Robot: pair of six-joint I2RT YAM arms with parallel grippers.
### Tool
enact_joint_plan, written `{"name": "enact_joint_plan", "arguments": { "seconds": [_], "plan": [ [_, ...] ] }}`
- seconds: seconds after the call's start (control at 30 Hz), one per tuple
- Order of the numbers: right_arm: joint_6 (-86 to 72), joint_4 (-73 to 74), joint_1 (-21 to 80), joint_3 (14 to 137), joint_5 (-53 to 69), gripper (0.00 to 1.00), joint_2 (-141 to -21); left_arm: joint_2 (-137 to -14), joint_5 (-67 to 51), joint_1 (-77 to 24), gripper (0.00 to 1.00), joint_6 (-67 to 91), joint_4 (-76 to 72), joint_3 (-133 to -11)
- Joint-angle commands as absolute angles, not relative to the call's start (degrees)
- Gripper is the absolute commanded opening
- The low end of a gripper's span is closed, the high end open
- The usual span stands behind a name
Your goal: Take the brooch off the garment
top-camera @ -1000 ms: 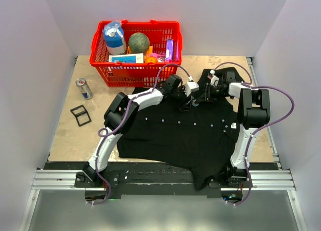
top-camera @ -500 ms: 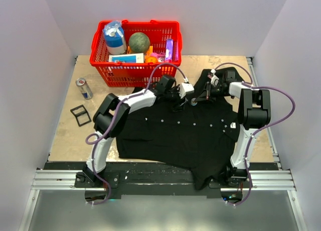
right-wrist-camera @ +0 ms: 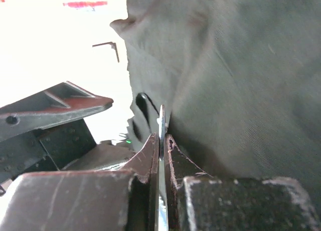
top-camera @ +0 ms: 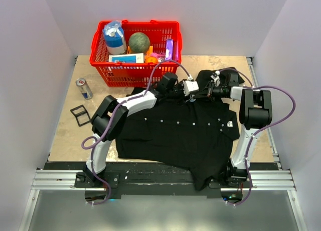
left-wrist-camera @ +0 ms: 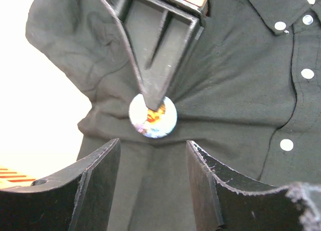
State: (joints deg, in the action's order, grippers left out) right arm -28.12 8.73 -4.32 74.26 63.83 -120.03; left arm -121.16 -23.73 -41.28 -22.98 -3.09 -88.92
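A black short-sleeved garment (top-camera: 175,136) lies spread over the near half of the bench (top-camera: 65,136), with a row of small white buttons running across it. Just beyond, at the collar end of the cloth, the two arms meet tip to tip. The right end effector (right-wrist-camera: 161,143) is pressed together on the brooch (left-wrist-camera: 153,117), a small round silvery disc, and pinches its rim edge-on. The cloth puckers in folds that radiate from the disc, so the brooch does not appear to be free of the shirt yet. The left end effector (left-wrist-camera: 153,143) stands spread, one prong to each side just short of the brooch, gripping nothing. This looks like the pull-off step: the grip is made and the detaching is not yet done. The next move likely calls for the left end effector to pin the cloth beside the disc while the right draws it away, so the shirt does not lift with it. Farther back stand a drinks can (top-camera: 84,88) and a red basket (top-camera: 135,68) full of goods.
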Motion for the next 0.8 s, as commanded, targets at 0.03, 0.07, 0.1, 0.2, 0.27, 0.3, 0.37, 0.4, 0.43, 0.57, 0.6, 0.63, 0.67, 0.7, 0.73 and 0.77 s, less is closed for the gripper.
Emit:
{"name": "enact_joint_plan", "arguments": {
  "seconds": [0.03, 0.07, 0.1, 0.2, 0.27, 0.3, 0.37, 0.4, 0.43, 0.57, 0.6, 0.63, 0.67, 0.7, 0.73, 0.77],
  "plan": [
    [-39.6, -1.8, -5.3, 70.8, 69.0, 0.0, -118.7, -123.2, -22.4, -43.3, 0.59, -34.3, -6.9, -92.6],
    [-40.0, -1.9, -5.3, 70.8, 69.2, 0.0, -118.7, -123.6, -22.2, -43.4, 0.59, -36.0, -6.4, -93.3],
    [-40.5, -2.3, -5.4, 70.7, 69.3, 0.0, -118.8, -123.8, -22.1, -43.6, 0.59, -37.5, -5.7, -93.5],
    [-46.6, -7.4, -5.5, 69.0, 70.1, 0.0, -119.1, -124.0, -22.1, -43.5, 0.58, -41.9, -4.2, -93.3],
    [-47.5, -8.7, -5.5, 68.4, 70.1, 0.0, -119.4, -124.0, -22.7, -43.5, 0.57, -43.9, -3.3, -93.2],
    [-47.8, -8.7, -5.4, 68.3, 70.0, 0.0, -119.4, -123.9, -22.9, -43.5, 0.57, -44.2, -2.6, -93.1],
    [-48.1, -8.9, -5.4, 67.9, 70.0, 0.0, -119.4, -124.0, -22.7, -43.7, 0.56, -45.3, -2.5, -93.0],
    [-48.4, -9.0, -5.4, 67.9, 70.0, 0.0, -119.4, -124.1, -22.2, -43.8, 0.56, -45.4, -3.1, -92.9],
    [-48.6, -9.1, -5.4, 67.8, 70.0, 0.0, -119.4, -124.2, -20.7, -43.9, 0.55, -45.4, -3.8, -92.6],
    [-49.6, -9.3, -5.4, 66.9, 70.0, 0.0, -119.4, -124.5, -17.7, -44.2, 0.53, -46.1, -8.0, -92.1],
    [-50.3, -9.5, -5.4, 66.7, 70.1, 0.0, -119.5, -125.1, -17.6, -44.2, 0.51, -46.7, -8.8, -92.2],
    [-50.6, -9.8, -5.4, 66.4, 70.1, 0.0, -119.5, -125.3, -17.6, -44.2, 0.5, -47.0, -8.9, -92.9],
    [-51.1, -10.0, -5.4, 66.0, 70.2, 0.0, -119.6, -125.6, -17.7, -44.3, 0.48, -47.3, -8.7, -93.2],
    [-52.2, -10.5, -5.4, 65.7, 70.3, 0.0, -119.7, -125.7, -18.3, -44.3, 0.47, -48.2, -8.6, -93.2],
    [-52.8, -11.2, -5.4, 65.5, 70.4, 0.0, -119.7, -125.7, -18.6, -44.3, 0.47, -48.9, -8.5, -93.1],
    [-53.3, -11.6, -5.4, 65.0, 70.4, 0.0, -119.6, -125.7, -19.1, -44.3, 0.45, -49.7, -7.8, -93.0]
  ]
}}
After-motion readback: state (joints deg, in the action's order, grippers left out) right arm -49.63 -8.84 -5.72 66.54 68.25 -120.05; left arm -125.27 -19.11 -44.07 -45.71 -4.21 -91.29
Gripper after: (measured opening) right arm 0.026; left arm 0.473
